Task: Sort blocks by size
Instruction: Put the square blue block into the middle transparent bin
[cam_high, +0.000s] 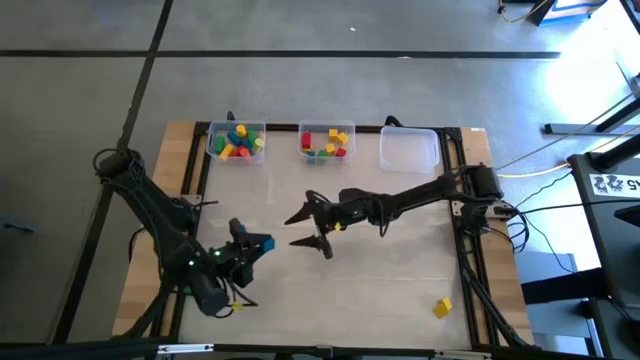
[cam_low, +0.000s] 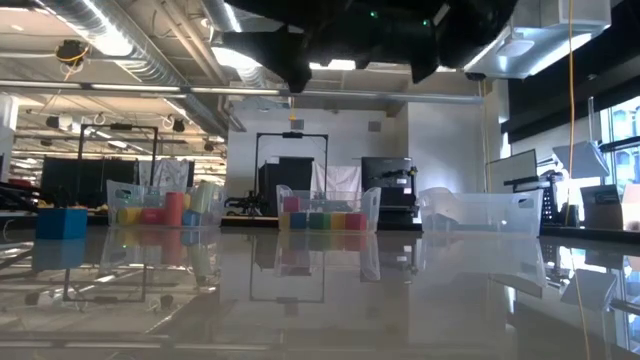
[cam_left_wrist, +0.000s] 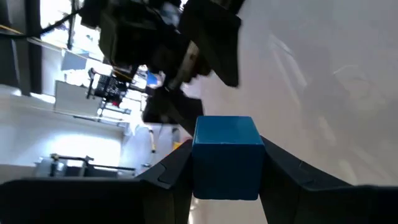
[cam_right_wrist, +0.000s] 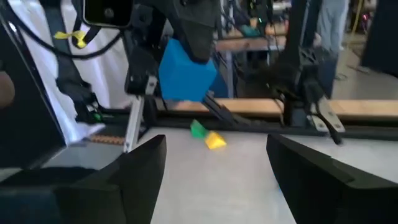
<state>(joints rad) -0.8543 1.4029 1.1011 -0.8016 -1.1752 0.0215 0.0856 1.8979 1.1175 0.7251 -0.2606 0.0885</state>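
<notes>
My left gripper (cam_high: 256, 247) is shut on a blue cube (cam_high: 264, 242) over the table's near left part. The cube also shows in the left wrist view (cam_left_wrist: 226, 155) and the right wrist view (cam_right_wrist: 185, 70). My right gripper (cam_high: 293, 230) is open and empty at the table's middle, just right of the cube, its fingers pointing toward it. It also shows in the right wrist view (cam_right_wrist: 211, 180). Many coloured blocks lie in the left bin (cam_high: 214, 152) and the middle bin (cam_high: 303, 150). A yellow block (cam_high: 442, 307) rests on the table at the near right. My left gripper pinches the blue cube by two opposite side faces (cam_left_wrist: 200, 174), one finger (cam_left_wrist: 169, 173) on each side. In the right wrist view the cube hangs clear of the table, tilted a little.
A third clear bin (cam_high: 409, 150) stands empty at the far right. A small green block (cam_right_wrist: 198, 129) and a yellow block (cam_right_wrist: 215, 142) lie on the table below the left arm. A blue block (cam_low: 62, 222) shows at the low view's left.
</notes>
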